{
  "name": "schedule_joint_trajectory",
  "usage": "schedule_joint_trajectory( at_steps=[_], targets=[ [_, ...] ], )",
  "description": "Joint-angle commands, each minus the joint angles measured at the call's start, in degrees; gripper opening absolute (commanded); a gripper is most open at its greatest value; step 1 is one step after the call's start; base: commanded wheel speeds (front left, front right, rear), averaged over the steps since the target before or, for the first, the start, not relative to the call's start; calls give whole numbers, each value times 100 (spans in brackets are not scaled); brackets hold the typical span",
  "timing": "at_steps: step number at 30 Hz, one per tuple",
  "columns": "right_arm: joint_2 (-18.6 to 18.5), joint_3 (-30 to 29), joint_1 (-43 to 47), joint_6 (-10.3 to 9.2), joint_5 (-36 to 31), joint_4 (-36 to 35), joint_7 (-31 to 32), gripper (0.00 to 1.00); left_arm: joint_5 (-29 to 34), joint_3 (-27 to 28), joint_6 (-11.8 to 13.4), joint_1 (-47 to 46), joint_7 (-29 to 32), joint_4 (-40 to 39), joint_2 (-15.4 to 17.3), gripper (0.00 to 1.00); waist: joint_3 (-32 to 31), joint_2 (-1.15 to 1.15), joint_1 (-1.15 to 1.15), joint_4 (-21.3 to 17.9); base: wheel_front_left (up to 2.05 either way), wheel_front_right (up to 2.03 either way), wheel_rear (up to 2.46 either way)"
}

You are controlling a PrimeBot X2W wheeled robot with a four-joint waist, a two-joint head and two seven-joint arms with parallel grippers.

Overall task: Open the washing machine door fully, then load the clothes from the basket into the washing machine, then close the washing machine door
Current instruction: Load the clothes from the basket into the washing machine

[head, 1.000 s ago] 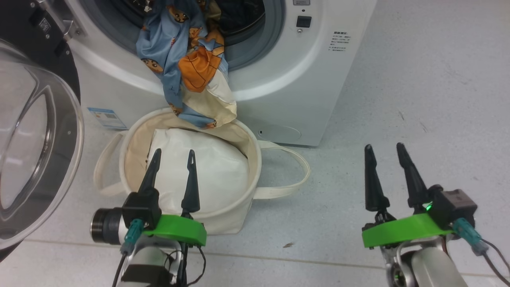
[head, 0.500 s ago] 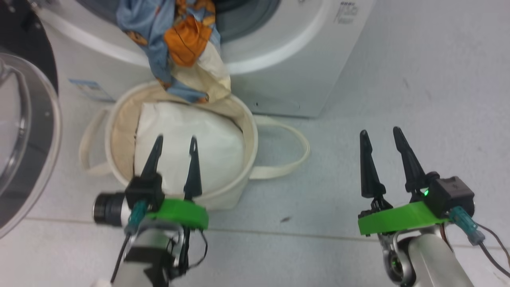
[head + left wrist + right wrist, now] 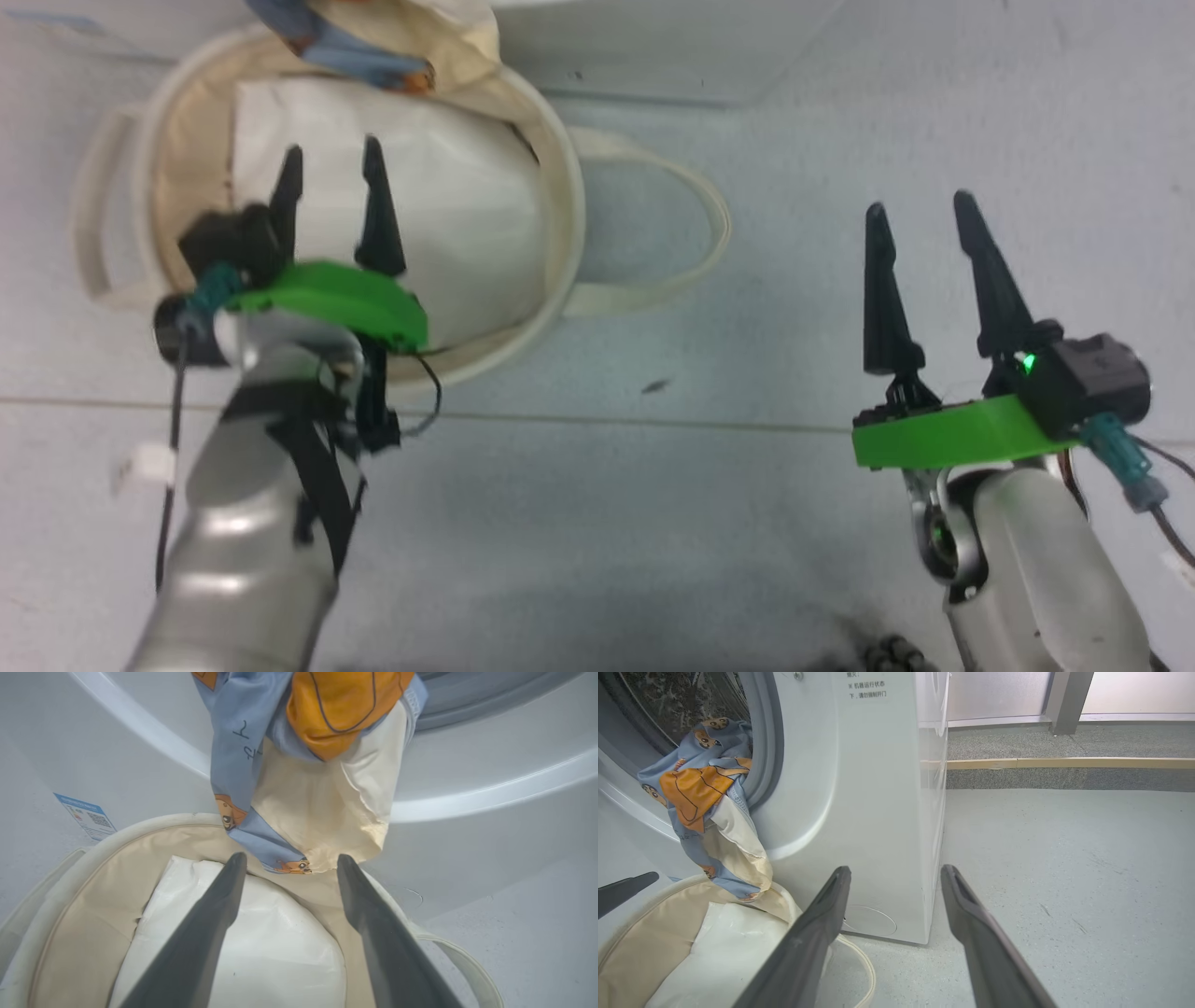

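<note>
Left claw (image 3: 331, 154) spread and empty, over the white bundle (image 3: 467, 215) in the basket (image 3: 563, 224). Right claw (image 3: 920, 205) also spread, empty, over bare floor, well apart from the basket.

Clothes (image 3: 236, 751) are only partly in. They hang out of the washer (image 3: 878, 812) mouth over the gasket (image 3: 773, 742), with the lower end dangling over the basket's back rim. Can't tell if it touches the bundle.

Risks:
- Much of the fabric hangs outside, so it could slide back out into the basket.
- Left claw is lined up with the dangling end of the clothes, not the bundle, so closing here would be unlikely to grab the wrong item.
- Shutting the door now would pinch cloth at the gasket.
- A low reach could snag a handle (image 3: 691, 233) and drag the basket, since its sides are soft.

Counts: 2 claws, 4 fingers, 1 basket, 2 handles, 1 bundle, 1 washer, 1 blue label (image 3: 86, 814), 1 bunch of clothes — number of pieces unclear.
</note>
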Motion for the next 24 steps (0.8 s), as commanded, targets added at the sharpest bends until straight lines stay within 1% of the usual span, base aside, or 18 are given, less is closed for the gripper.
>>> schedule_joint_trajectory(
  at_steps=[1, 6, 9, 12, 14, 16, 18, 21, 24],
  targets=[
    [15, 128, 42, 1, 18, -205, -27, 100, -47, 154, -82, -226, -27, 72, 112, 100, 366, 0, -2, -166, 0, 0, 0],
    [18, 163, -58, 1, 59, -347, -27, 100, 20, 157, -174, -1079, -27, 1051, 112, 100, 706, 0, -2, -321, 0, 0, 0],
    [23, 197, -110, 1, 78, -417, -27, 100, 141, 215, -119, -1519, -27, 1422, 112, 100, 870, 0, -2, -409, 0, 0, 0],
    [29, 237, -152, 1, 114, -494, -27, 100, 179, 340, 5, -1860, -27, 1873, 111, 100, 988, 0, -2, -485, 0, 0, 0],
    [33, 290, -174, 1, 142, -546, -27, 100, 65, 493, 21, -2075, -27, 2145, 111, 100, 1052, 0, -2, -541, 0, 0, 0],
    [35, 346, -188, 1, 168, -589, -27, 100, -244, 765, -35, -2270, -27, 2332, 111, 100, 1108, 0, -2, -585, 0, 0, 0],
    [31, 395, -195, 1, 179, -626, -27, 100, -332, 882, 5, -2442, -27, 2476, 111, 100, 1159, 0, -2, -599, 0, 0, 0],
    [14, 470, -207, 1, 203, -681, -27, 100, -541, 1015, -123, -2656, -27, 2672, 111, 100, 1233, 0, -2, -643, 0, 0, 0],
    [-12, 516, -206, 1, 213, -743, -27, 100, -588, 1078, -123, -2833, -27, 2782, 111, 100, 1315, 0, -2, -669, 0, 0, 0]
  ],
)
